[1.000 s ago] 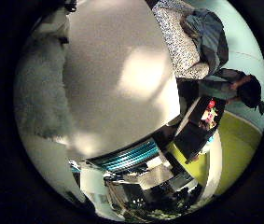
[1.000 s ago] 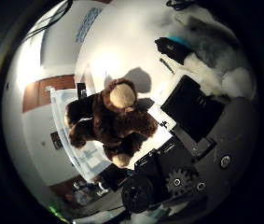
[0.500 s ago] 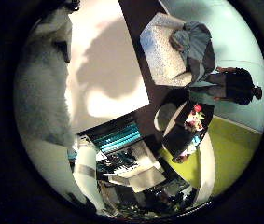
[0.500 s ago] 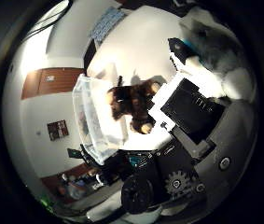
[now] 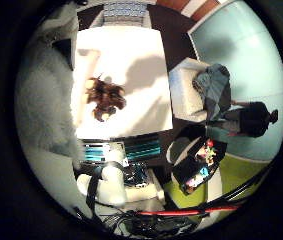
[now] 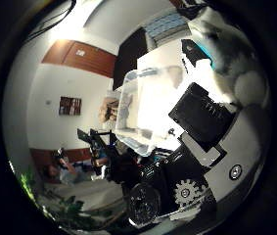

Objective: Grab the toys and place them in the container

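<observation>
A white fluffy plush toy (image 5: 43, 95) lies close against my palm and fills one side of the little finger side view; it also shows in the thumb side view (image 6: 232, 57). My right hand (image 6: 203, 119) has its fingers curled round it. A brown teddy bear (image 5: 103, 97) lies on the white table (image 5: 141, 60), well below the hand. The clear plastic container (image 6: 141, 98) stands on the table's edge in the thumb side view, away from the hand.
A light armchair (image 5: 187, 92) with grey cloth on it stands beside the table. A grey patterned armchair stands at the table's far end. A wooden door (image 6: 79, 59) and desks with equipment (image 6: 104, 157) lie beyond the container.
The views have pulled back from the table, so the hand has risen. The bear has left the thumb side view and shows in the little finger side view. The white plush stays against the palm.
</observation>
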### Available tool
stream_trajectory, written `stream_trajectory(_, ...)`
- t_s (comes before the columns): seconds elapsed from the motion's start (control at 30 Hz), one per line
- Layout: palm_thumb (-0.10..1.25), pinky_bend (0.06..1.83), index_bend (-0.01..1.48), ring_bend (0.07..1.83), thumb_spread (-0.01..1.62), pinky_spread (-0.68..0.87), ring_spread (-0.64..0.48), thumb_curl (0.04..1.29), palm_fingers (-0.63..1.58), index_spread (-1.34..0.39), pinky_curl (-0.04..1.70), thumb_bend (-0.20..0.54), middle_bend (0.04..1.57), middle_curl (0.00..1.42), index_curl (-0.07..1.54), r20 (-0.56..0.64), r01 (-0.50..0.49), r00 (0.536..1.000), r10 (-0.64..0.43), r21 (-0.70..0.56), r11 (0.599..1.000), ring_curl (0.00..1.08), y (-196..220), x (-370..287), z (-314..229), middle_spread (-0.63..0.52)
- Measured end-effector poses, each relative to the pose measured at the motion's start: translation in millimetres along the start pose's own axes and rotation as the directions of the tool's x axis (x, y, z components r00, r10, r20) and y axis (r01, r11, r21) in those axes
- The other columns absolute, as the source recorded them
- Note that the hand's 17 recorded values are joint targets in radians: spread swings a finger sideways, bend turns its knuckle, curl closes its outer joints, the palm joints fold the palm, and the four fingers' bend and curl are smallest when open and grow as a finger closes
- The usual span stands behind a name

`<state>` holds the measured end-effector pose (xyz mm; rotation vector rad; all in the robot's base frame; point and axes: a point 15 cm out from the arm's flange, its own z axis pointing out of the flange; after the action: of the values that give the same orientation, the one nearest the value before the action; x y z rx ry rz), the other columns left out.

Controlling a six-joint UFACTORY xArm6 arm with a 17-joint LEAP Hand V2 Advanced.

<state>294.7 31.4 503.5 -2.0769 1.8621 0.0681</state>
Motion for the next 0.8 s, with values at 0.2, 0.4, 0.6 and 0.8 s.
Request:
stream_trajectory(0.2, 1.01, 1.19, 1.07, 1.30, 0.83, -0.20, -0.26, 0.78, 1.08, -0.23, 1.08, -0.018, 1.32, 0.79, 0.81, 0.061, 0.146, 0.987, -0.147, 0.031, 0.989, 0.86, -7, -86, -3, -0.16)
stream_trajectory(0.4, 1.01, 1.18, 1.06, 1.29, 0.83, -0.20, -0.26, 0.78, 1.09, -0.23, 1.10, -0.018, 1.31, 0.80, 0.81, 0.107, 0.237, 0.963, -0.248, 0.104, 0.966, 0.87, -28, -145, 5, -0.15)
stream_trajectory(0.6, 1.01, 1.17, 1.05, 1.29, 0.82, -0.21, -0.26, 0.78, 1.08, -0.23, 1.12, -0.020, 1.31, 0.80, 0.82, 0.132, 0.294, 0.944, -0.302, 0.078, 0.953, 0.87, -43, -180, 39, -0.15)
stream_trajectory(0.8, 0.99, 1.17, 1.04, 1.28, 0.83, -0.21, -0.26, 0.78, 1.08, -0.24, 1.13, -0.021, 1.31, 0.80, 0.83, 0.127, 0.310, 0.941, -0.314, 0.050, 0.949, 0.88, -61, -193, 68, -0.15)
